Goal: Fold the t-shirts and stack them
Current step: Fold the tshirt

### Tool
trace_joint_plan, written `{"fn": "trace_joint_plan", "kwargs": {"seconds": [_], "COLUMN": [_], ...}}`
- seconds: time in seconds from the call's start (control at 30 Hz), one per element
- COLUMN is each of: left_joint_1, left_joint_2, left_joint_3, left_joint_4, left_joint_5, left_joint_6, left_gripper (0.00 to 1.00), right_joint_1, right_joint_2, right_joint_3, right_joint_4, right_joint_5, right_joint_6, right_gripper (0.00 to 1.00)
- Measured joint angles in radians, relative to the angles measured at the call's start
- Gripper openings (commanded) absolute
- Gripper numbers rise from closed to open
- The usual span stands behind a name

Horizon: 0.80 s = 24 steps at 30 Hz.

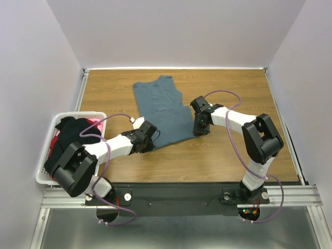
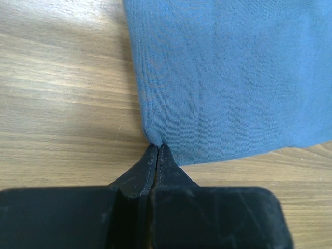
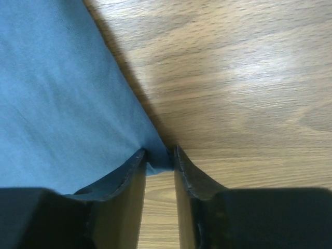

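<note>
1 blue-grey shirt [image 1: 163, 111] on table; 2 tools: left tool [image 2: 157, 150] clamped on hem, right tool [image 3: 160, 155] round corner, part-closed.

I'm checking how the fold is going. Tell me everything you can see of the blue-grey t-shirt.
The blue-grey t-shirt is plain, soft knit cloth, lying flat on the wooden table, partly folded into a narrow strip with the collar at the far end. The left gripper is shut on its near left corner. The right gripper has its near right corner between its fingers.

T-shirt [image 1: 161, 106] spread mid-table [image 1: 218, 161], left gripper [image 1: 149, 136] at near-left corner, right gripper [image 1: 199, 129] at near-right corner. Basket [image 1: 45, 155] off table's left edge (more shirts [image 1: 72, 132] piled inside).
</note>
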Motion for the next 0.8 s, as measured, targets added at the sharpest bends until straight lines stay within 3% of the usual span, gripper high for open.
{"fn": "trace_joint_plan", "kwargs": {"seconds": [0.23,0.57,0.8], "left_joint_1": [0.000,0.000,-0.058], "left_joint_2": [-0.002,-0.030,-0.100], "left_joint_3": [-0.001,0.005,-0.033], "left_joint_4": [-0.002,-0.072,-0.145], "left_joint_5": [0.008,0.031,0.134], "left_joint_6": [0.000,0.021,0.017], "left_gripper": [0.00,0.00,0.00], "right_joint_1": [0.007,0.020,0.027], "right_joint_2": [0.008,-0.003,-0.135], "right_joint_3": [0.001,0.006,-0.151], "right_joint_4": [0.020,-0.009,-0.032], "right_joint_5": [-0.002,0.049,0.000], "right_joint_6": [0.006,-0.067,-0.126], "right_gripper": [0.01,0.01,0.01]}}
